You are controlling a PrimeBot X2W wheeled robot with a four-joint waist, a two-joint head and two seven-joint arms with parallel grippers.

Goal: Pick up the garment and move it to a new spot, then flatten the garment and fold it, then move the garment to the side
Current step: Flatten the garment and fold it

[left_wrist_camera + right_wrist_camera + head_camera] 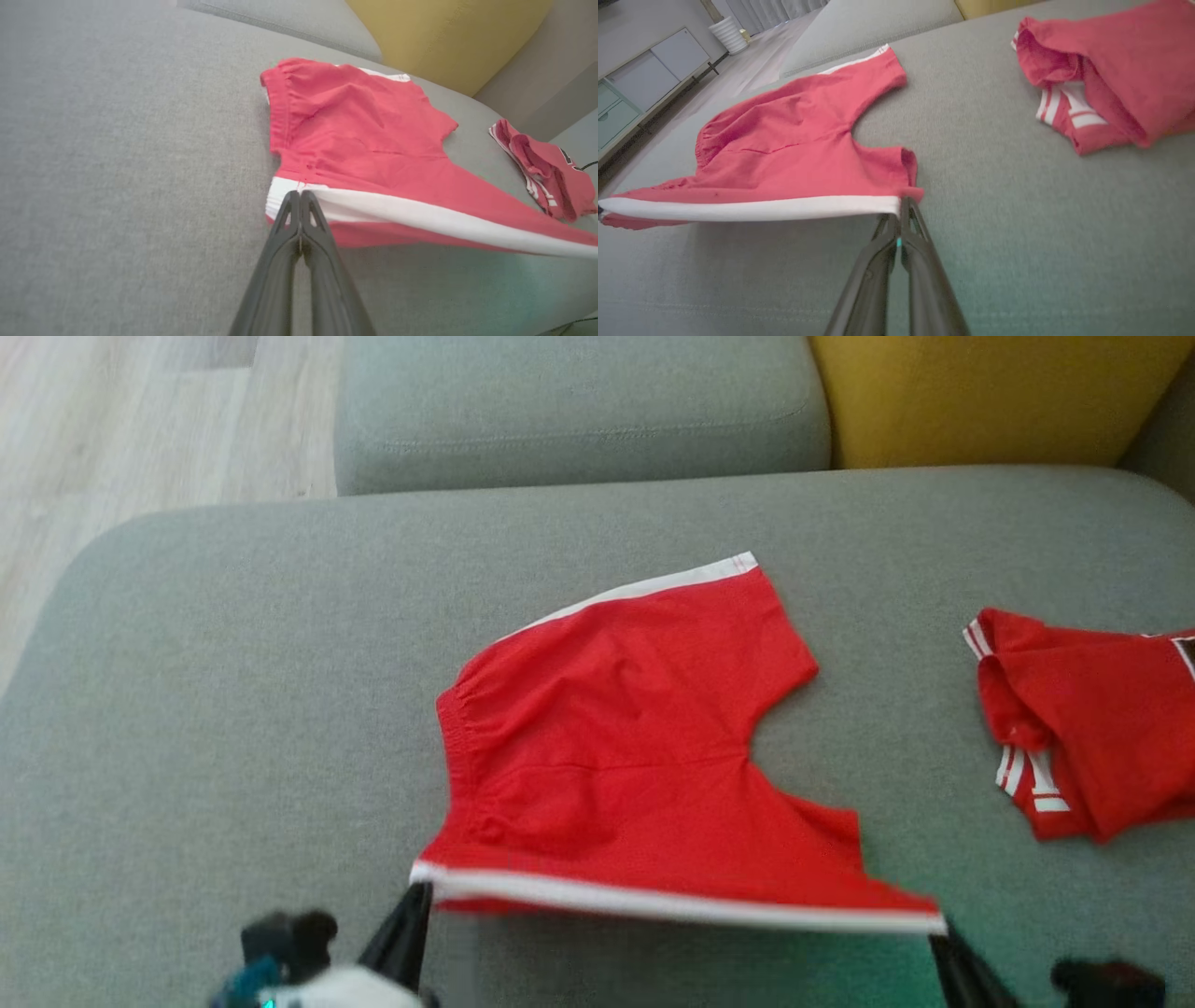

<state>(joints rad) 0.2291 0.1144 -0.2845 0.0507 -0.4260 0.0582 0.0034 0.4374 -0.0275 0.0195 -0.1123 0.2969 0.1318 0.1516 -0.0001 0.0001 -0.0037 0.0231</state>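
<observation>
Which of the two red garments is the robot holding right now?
The red shorts in the middle: the left gripper and right gripper, jaws shut, pinch the two ends of their white-striped near edge. The crumpled red shirt to the right lies untouched.

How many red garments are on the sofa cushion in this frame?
2. The red shorts lie mid-way on the cushion, near edge pinched by the left tool and right tool. A second red garment lies crumpled to the right, cut off by the frame edge.

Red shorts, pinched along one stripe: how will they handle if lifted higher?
Likely floppy: the red shorts drape from the taut white stripe between left gripper and right gripper. Probably light: thin, creased fabric. Far leg would likely drag on the cushion.
</observation>
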